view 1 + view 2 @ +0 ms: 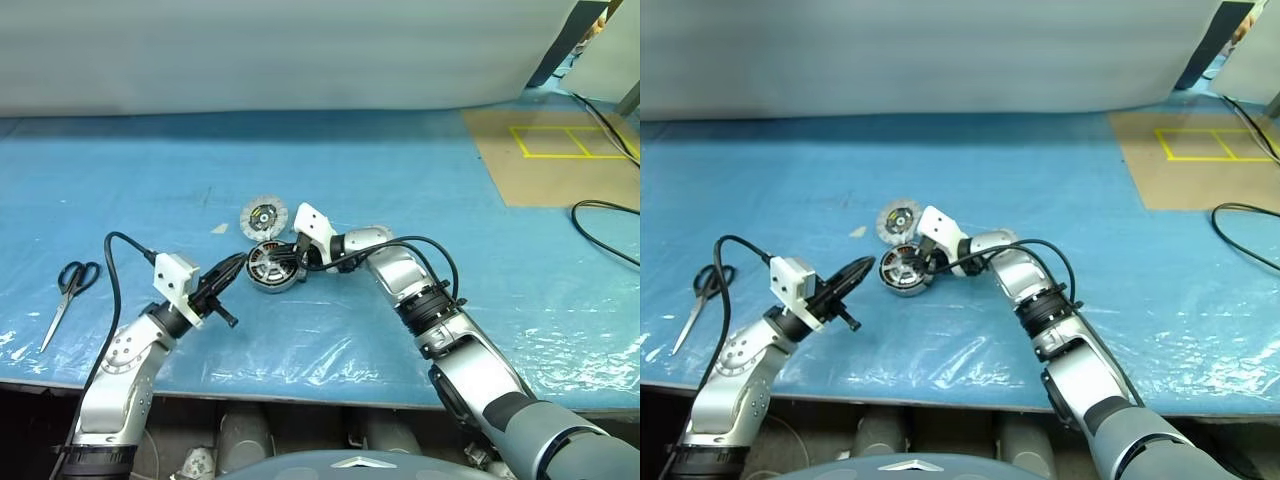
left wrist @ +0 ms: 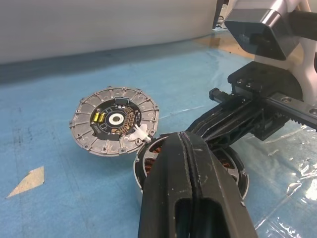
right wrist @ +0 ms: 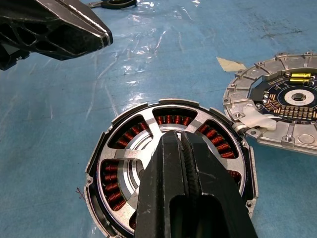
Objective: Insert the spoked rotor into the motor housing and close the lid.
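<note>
The motor housing (image 3: 111, 191) is a round silver cylinder with copper windings, standing on the blue sheet at mid-table (image 1: 270, 268). The spoked rotor (image 3: 130, 153) sits inside it, its silver spokes lying over the windings. Just behind the housing lies the lid (image 1: 264, 216), circuit face up, its edge against the housing's rim (image 2: 114, 121). My right gripper (image 3: 181, 136) is shut and empty, its tips over the rotor's centre; I cannot tell whether they touch it. My left gripper (image 2: 183, 136) is shut too, holding nothing, and points at the housing from its near left side (image 1: 238, 263).
Black scissors (image 1: 68, 290) lie at the far left of the table. A small scrap of tape (image 1: 219, 228) lies left of the lid. Brown board with yellow tape lines (image 1: 560, 150) and a black cable (image 1: 600, 215) are at the right.
</note>
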{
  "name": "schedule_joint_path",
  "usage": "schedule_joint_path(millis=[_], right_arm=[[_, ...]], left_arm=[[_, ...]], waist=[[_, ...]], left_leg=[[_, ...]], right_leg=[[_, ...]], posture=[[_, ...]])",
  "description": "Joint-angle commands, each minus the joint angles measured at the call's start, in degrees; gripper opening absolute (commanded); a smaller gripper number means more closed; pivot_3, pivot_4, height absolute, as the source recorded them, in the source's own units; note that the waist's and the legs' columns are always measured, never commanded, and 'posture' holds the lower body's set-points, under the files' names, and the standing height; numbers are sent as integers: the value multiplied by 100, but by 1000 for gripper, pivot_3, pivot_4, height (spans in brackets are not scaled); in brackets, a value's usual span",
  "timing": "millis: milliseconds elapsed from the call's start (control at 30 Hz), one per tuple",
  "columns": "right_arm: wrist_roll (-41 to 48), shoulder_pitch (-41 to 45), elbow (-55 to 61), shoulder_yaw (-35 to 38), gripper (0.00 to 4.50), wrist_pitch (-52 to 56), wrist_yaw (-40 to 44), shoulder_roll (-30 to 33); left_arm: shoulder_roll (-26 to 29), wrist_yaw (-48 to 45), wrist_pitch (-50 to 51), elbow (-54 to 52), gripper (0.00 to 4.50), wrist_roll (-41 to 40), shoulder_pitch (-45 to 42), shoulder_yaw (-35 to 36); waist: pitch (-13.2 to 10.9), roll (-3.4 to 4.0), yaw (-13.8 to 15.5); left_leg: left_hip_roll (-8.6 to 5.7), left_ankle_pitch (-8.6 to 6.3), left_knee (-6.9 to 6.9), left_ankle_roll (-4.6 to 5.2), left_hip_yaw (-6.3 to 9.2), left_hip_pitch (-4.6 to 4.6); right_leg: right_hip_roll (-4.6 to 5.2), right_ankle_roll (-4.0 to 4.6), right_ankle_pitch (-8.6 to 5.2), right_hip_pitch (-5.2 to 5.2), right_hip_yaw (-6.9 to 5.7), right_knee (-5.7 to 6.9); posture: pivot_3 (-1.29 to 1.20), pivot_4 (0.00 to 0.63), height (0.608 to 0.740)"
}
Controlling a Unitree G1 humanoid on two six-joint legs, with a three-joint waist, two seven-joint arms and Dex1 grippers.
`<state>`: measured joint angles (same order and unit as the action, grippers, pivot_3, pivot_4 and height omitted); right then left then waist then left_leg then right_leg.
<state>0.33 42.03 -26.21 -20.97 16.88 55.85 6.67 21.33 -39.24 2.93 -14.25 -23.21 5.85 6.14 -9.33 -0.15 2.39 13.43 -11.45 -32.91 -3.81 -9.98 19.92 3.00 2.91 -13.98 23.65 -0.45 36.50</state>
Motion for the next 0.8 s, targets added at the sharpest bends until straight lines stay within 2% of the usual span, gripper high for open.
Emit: schedule_joint_path(millis=[33, 267, 400, 533, 800], right_arm=[[-51, -206, -248, -54, 38, 0, -92, -22], [614, -3, 74, 523, 38, -88, 166, -114], [514, 221, -155, 605, 38, -224, 103, 4], [282, 625, -794, 718, 38, -462, -382, 52], [50, 1013, -1650, 825, 38, -844, -847, 9]], left_arm=[[34, 1, -33, -125, 0, -8, -53, -5], [48, 2, -31, -97, 0, 5, -98, 7], [41, -3, -35, -82, 0, 11, -115, 0], [28, 13, -38, -91, 0, 21, -125, -6], [31, 101, 62, -213, 0, 18, -154, -23]], waist=[[0, 0, -1], [-2, 0, -4], [-2, 0, -7], [-3, 0, -10], [-3, 1, -6]], left_leg=[[0, 0, 1, 0, 0, 0], [0, 1, 3, -1, 0, 33], [-1, 2, 6, -3, 0, 45], [0, 2, 5, -3, 0, 48], [0, 3, 5, -4, -1, 62]], right_leg=[[0, 0, 0, 0, 0, 0], [-1, 0, 0, 35, 0, 0], [-2, 0, 1, 46, -1, -1], [-2, 0, 1, 50, -1, 0], [-2, 1, 1, 59, -3, -1]], posture=[[0, 150, 740], [0, 150, 740], [0, 150, 740], [0, 150, 740], [0, 150, 740]])
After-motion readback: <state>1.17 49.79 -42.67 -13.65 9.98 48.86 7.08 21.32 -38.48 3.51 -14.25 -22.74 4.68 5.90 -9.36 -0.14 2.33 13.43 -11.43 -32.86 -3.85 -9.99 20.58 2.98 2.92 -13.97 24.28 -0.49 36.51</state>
